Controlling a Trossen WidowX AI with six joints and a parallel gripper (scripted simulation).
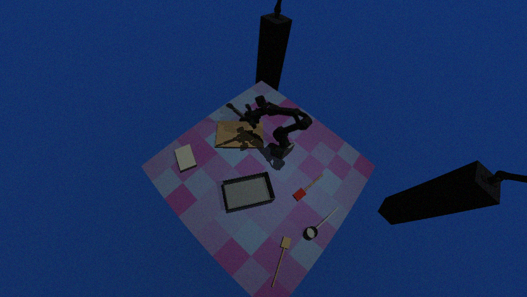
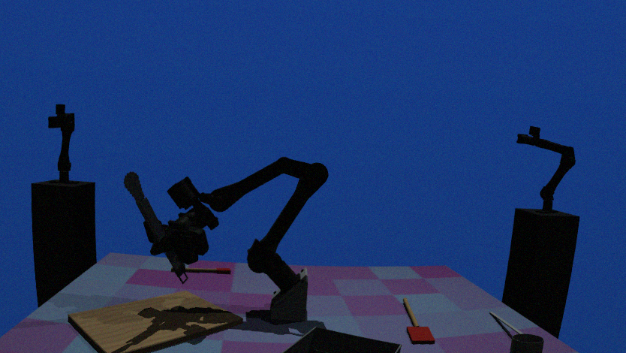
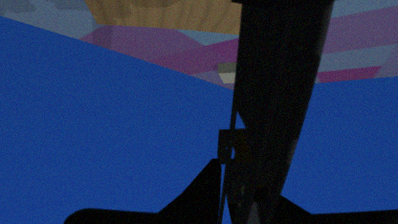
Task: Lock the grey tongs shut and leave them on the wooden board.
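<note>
While the wooden board (image 1: pixel 225 129) (image 2: pixel 105 320) lies flat on the checkered counter (image 1: pixel 236 228) (image 2: pixel 363 285), the gripper (image 1: pixel 250 119) (image 2: pixel 168 245) pinches the grey tongs (image 1: pixel 236 110) (image 2: pixel 151 215) (image 3: pixel 282 96) above it. The tongs tilt steeply, scalloped tips up, with a small loop at the lower end; whether the hinge is locked, I cannot tell. Seen from the top, the roasting tin (image 1: pixel 248 191) (image 2: pixel 350 339) and a pale rectangular block (image 1: pixel 184 157) sit near the board, apart from it.
</note>
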